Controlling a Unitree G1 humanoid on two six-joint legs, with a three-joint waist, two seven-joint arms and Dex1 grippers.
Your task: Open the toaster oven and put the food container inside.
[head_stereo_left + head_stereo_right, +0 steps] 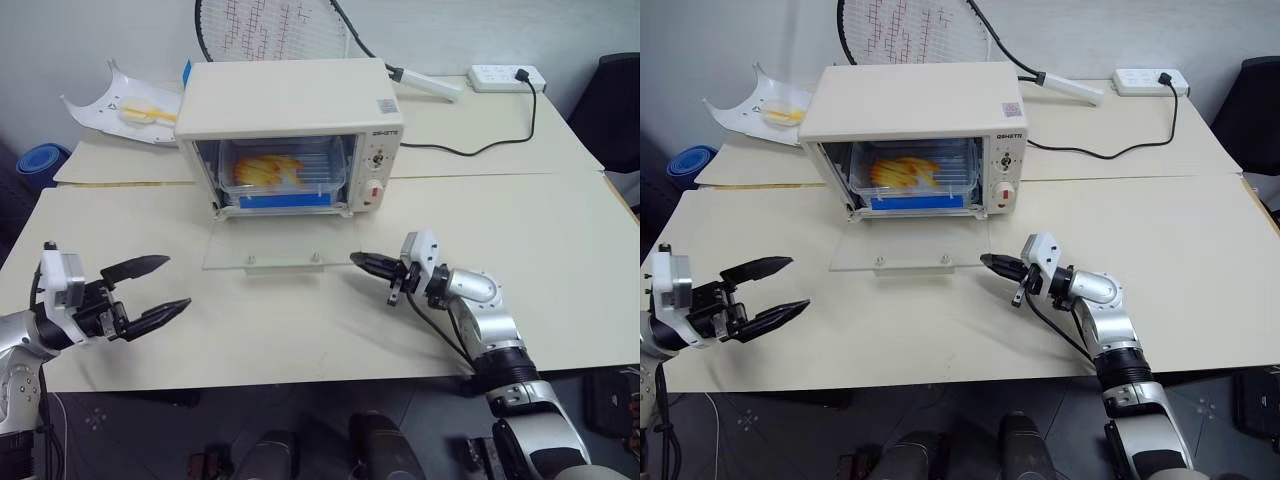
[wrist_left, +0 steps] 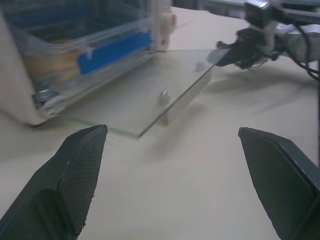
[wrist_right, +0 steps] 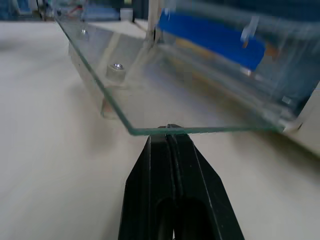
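Food container inside the open oven

Food container (image 1: 283,176), one clear box with blue clips, sat on the rack inside the single toaster oven (image 1: 290,110), whose glass door (image 1: 281,243) stood open, roughly level above the pale table (image 1: 560,260). A racket (image 1: 275,28) leaned on the white wall. The left gripper (image 1: 158,289) hovered level, fingers spread wide and empty. The right gripper (image 1: 357,259), fingers pressed together, touched the door's corner from below.

Beige worktop (image 1: 300,330) bearing the toaster oven (image 1: 290,135), a white curved tray (image 1: 125,108), a racket (image 1: 290,30) and a power strip (image 1: 507,76).
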